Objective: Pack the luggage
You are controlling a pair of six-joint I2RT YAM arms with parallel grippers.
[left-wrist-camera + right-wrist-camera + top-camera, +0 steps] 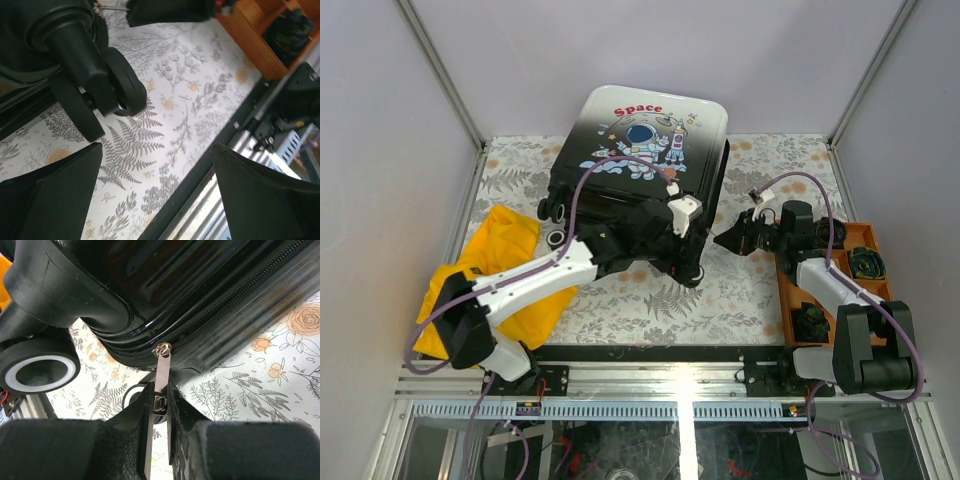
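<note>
The suitcase (640, 170) lies closed at the middle of the worktop (740, 290), print side up. The right claw (159, 405) pinches the zip tab (161, 370). The left claw (157, 170) gapes empty beside a wheel (122, 85). With nothing bracing it, the case may roll when the tab is pulled, or the thin tab could slip free.

Luggage (640, 150) mid-back on table (650, 300), cloth (500, 270) to its L, tray (867, 236) at R edge.
</note>
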